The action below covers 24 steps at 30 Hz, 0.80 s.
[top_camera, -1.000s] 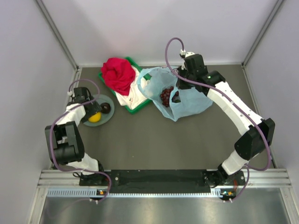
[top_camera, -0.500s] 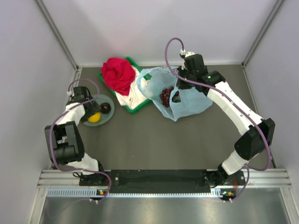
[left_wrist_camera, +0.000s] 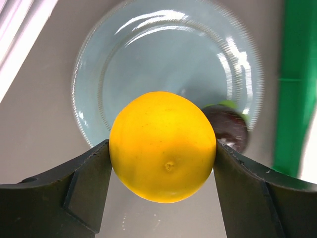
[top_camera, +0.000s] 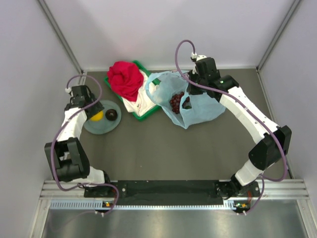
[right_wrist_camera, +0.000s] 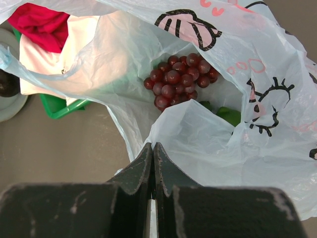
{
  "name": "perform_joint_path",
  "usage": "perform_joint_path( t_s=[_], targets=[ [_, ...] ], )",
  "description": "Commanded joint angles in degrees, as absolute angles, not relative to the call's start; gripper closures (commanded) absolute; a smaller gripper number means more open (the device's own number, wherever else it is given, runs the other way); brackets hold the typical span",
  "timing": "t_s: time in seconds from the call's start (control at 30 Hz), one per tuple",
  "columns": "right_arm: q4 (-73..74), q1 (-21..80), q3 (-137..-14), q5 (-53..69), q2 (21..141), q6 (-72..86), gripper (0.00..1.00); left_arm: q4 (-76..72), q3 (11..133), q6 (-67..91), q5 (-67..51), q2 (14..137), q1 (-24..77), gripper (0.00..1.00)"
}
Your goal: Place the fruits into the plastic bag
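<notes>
The left end effector [left_wrist_camera: 159, 171] is gripping the citrus [left_wrist_camera: 162, 129] by its two sides, jaws spread wide around it, at the centre of the left wrist view with the plate [left_wrist_camera: 104, 59] lying behind it. The pads are touching only a narrow band of a smooth round skin, so the citrus is risking a slip or a roll out during the carry across the surface [top_camera: 148, 144]. The dark round fruit [left_wrist_camera: 232, 130] is sitting on the plate at right of centre, just beside the grip, and could be getting nudged off. At upper centre of the top view the right end effector [right_wrist_camera: 152, 166] is pressing its jaws together, apparently pinching the rim of the plastic bag [right_wrist_camera: 213, 148], where grapes [right_wrist_camera: 178, 79] and a green fruit [right_wrist_camera: 229, 115] are already lying. That thin film could be slipping free and the mouth sagging shut.
</notes>
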<state>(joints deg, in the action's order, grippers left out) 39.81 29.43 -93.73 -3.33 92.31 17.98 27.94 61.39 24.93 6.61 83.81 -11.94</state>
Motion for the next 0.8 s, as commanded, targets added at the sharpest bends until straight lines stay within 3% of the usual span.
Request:
perform_joint_path(
  t_s=[0.0, 0.53, 0.77],
  targets=[
    [37.8, 28.9, -94.2, -2.4, 90.4, 19.2, 1.0, 25.3, 65.3, 22.6, 3.8, 80.2, -12.3, 0.57],
    [37.9, 28.8, -93.3, -3.3, 89.1, 20.8, 1.0, 21.5, 73.0, 21.1, -3.5, 77.0, -9.2, 0.59],
    [38.0, 28.8, -93.5, -3.7, 89.4, 21.5, 1.0, 19.8, 80.9, 20.7, -0.6, 80.8, 6.8, 0.59]
  ],
)
